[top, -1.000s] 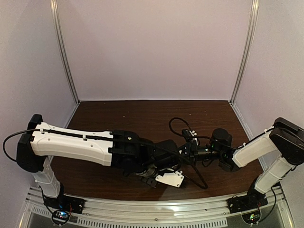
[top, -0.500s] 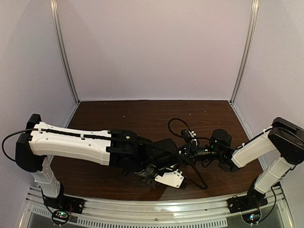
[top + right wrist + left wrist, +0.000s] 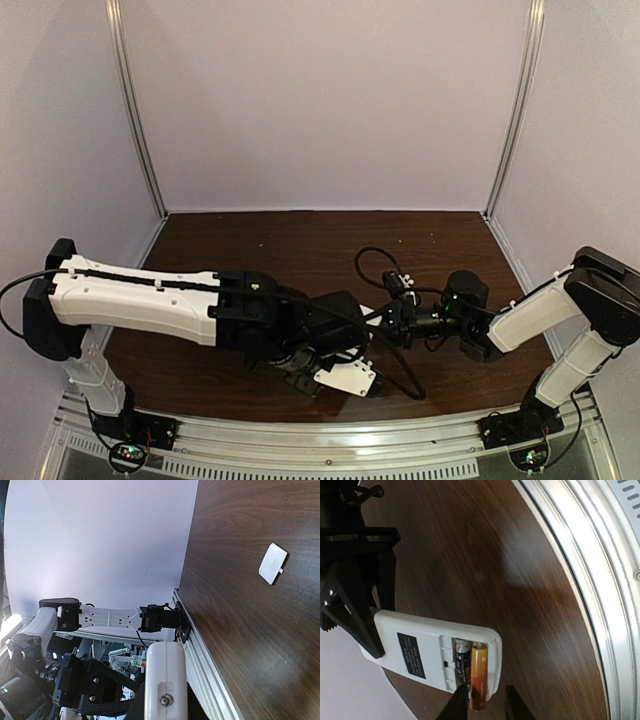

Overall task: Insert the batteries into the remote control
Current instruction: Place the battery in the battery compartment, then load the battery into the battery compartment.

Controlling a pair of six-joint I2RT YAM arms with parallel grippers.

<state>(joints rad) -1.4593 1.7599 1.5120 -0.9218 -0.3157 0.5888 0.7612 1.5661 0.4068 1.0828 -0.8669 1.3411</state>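
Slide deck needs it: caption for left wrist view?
Right pincer holds remote; both batteries sit in recess, orange one protruding.

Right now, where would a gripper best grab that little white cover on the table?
Probably from straight above, pinching two opposite plain edges of the cover. It is thin and lies flat on the table, so only its edges offer a hold. The small tab on one side is best avoided.

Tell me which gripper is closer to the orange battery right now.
Left. The left gripper straddles the jutting end of the orange battery; the right gripper clamps the far end of the remote, away from it.
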